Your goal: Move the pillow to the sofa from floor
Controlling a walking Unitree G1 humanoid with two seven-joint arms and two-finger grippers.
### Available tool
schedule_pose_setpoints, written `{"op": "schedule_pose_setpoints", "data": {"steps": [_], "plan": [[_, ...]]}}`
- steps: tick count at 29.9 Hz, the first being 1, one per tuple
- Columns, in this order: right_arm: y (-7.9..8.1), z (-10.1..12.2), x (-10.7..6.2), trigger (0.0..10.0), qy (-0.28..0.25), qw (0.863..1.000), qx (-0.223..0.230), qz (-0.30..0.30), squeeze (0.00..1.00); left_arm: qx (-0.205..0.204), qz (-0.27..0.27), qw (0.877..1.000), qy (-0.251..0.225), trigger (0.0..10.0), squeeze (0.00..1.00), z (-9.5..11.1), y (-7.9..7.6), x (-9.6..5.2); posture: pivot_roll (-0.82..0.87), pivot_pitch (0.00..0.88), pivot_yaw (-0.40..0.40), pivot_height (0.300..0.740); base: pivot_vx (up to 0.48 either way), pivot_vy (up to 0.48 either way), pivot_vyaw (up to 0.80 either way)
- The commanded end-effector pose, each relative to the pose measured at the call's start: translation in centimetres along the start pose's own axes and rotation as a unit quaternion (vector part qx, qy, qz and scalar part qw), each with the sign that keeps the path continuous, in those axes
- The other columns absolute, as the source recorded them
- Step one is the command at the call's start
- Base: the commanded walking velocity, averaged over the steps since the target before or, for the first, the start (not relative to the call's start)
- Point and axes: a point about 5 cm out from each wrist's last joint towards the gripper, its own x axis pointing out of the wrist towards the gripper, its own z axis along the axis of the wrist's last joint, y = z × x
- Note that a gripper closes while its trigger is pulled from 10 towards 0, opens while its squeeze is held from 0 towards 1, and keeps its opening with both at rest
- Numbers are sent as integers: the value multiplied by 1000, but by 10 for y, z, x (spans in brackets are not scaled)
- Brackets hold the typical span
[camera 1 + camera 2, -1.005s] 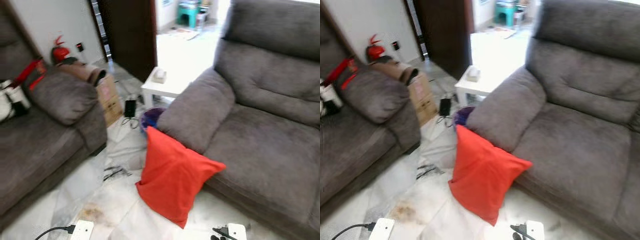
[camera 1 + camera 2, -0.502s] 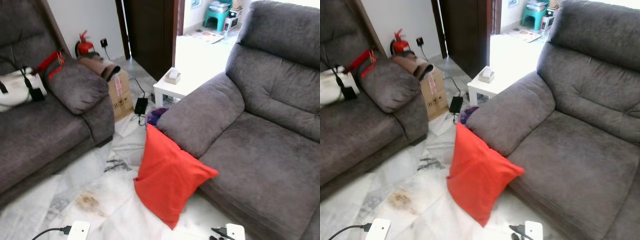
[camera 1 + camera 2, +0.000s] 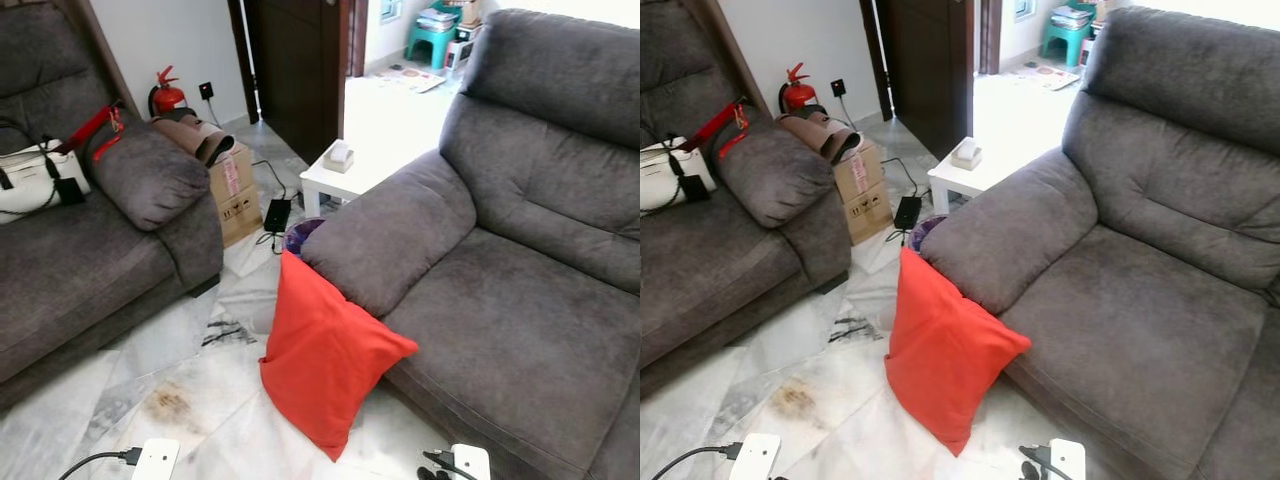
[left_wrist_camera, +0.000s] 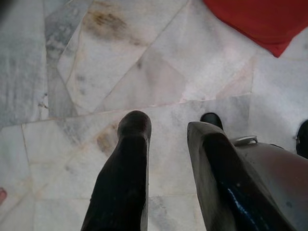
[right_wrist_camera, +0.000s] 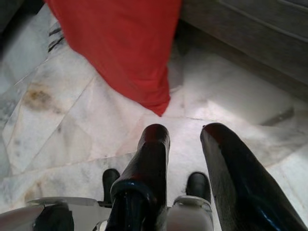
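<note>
A red pillow (image 3: 325, 357) stands on one corner on the marble floor, leaning against the front of the grey sofa (image 3: 520, 300) on the right, below its armrest (image 3: 395, 235). My left gripper (image 4: 166, 132) hangs open above bare floor tiles, and a corner of the red pillow (image 4: 260, 21) lies some way beyond its fingertips. My right gripper (image 5: 185, 137) hangs open too, with the lower corner of the red pillow (image 5: 125, 53) just beyond its fingers and the sofa's base (image 5: 250, 33) beside it. Nothing is between either pair of fingers.
A second grey sofa (image 3: 90, 260) with a white bag (image 3: 35, 180) stands on the left. Between the sofas are a cardboard box (image 3: 235, 190), a small white table (image 3: 335, 175), a black adapter (image 3: 275, 215) with cables, and a brown floor stain (image 3: 170, 405).
The whole picture has shifted and sharpened, so the camera has moved. The pillow rests in the same place against the sofa.
</note>
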Motion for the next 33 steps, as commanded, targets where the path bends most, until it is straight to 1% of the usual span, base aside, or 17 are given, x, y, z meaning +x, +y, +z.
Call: {"op": "schedule_pose_setpoints", "data": {"steps": [1,22,24,25,26,27,28,29,30,32,33], "plan": [[1,-1,0,10000,-1,1000,9,1,0,-5,8,1000,1,10000,0,-2,5,-1,-22,131,51,740,330,0,0],[1,1,0,10000,-8,1000,17,1,0,-3,10,1000,-5,10000,0,0,4,0,-19,131,50,740,363,0,0],[8,7,2,10000,-28,999,23,12,0,-21,30,999,-37,10000,0,15,8,1,-19,130,50,740,0,0,0],[8,7,2,10000,-28,999,23,12,0,-21,30,999,-37,10000,0,15,8,1,-19,130,50,740,0,0,0],[11,12,3,10000,-43,999,14,13,0,-28,48,996,-64,10000,0,26,13,2,-24,131,54,740,0,0,0],[12,19,5,10000,-58,998,7,13,0,-20,56,994,-94,10000,0,39,16,2,-30,133,52,740,0,0,0],[14,26,6,10000,-73,997,12,17,0,-18,55,991,-124,10000,0,51,16,2,-29,134,52,740,0,0,0],[15,31,7,10000,-84,996,16,19,0,-18,54,988,-144,10000,0,60,16,2,-29,134,52,740,0,0,0],[19,48,9,10000,-123,992,22,32,0,-12,45,979,-198,10000,0,83,13,1,-21,131,54,740,0,0,0],[22,57,9,10000,-146,988,22,41,0,-6,37,973,-226,10000,0,95,11,0,-21,129,56,740,0,0,0],[21,67,9,10000,-171,984,32,42,0,-1,25,968,-249,10000,0,104,6,-2,-23,128,62,740,0,0,0]]}}
